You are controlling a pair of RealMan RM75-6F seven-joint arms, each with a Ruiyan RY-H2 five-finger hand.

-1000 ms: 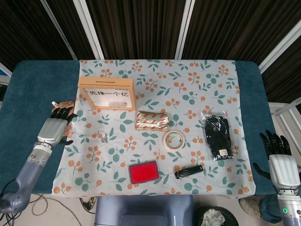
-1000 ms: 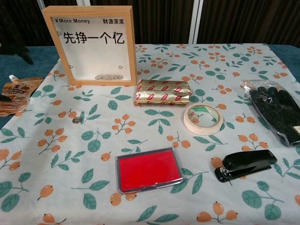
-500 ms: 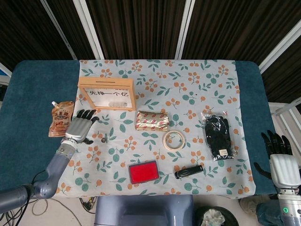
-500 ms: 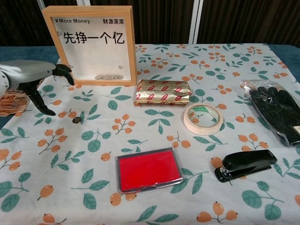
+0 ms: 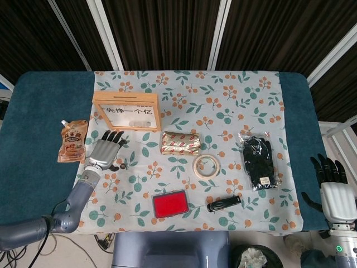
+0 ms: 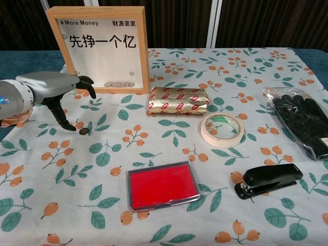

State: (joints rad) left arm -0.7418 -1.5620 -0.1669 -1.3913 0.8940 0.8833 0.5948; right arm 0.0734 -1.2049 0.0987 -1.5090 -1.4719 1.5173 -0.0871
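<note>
While reaching: left hand (image 6: 54, 91) open, empty, just left of coin (image 6: 82, 131) | frame (image 6: 100, 48) just beyond | next: lower, pinch | right hand (image 5: 334, 192) idle, fingers spread.

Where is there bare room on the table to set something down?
Bare cloth lies behind the gold packet, between the wooden frame and the cloth's right edge, and in front between the red stamp pad and the left robot hand. The middle, around the tape roll and stapler, is crowded.
</note>
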